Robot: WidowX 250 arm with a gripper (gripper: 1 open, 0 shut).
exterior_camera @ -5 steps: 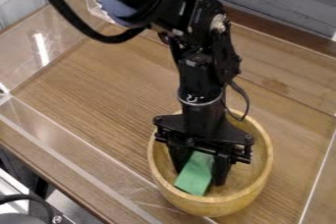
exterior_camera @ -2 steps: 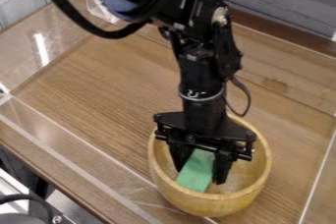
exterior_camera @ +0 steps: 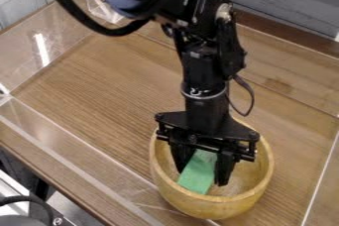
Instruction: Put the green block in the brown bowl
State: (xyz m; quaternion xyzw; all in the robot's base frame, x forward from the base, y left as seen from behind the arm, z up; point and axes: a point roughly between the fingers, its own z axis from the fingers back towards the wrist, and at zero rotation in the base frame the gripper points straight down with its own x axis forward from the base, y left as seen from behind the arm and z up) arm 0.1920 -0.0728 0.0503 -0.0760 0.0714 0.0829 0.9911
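The brown bowl (exterior_camera: 261,183), wide and of light wood, stands on the table near the front edge. My gripper (exterior_camera: 203,175) points almost straight down into it. The green block (exterior_camera: 196,181) stands tilted between the two black fingers, and its lower end is down inside the bowl. The gripper is shut on the block, with one finger (exterior_camera: 177,167) at the block's left and the other at its right. The fingers and the bowl's near wall hide the block's bottom end, so I cannot tell whether it touches the bowl's floor.
The wooden table (exterior_camera: 106,91) has a clear plastic wall (exterior_camera: 54,131) along its left and front sides. My black arm (exterior_camera: 199,61) rises from the bowl up to the top left, with cables looped beside it.
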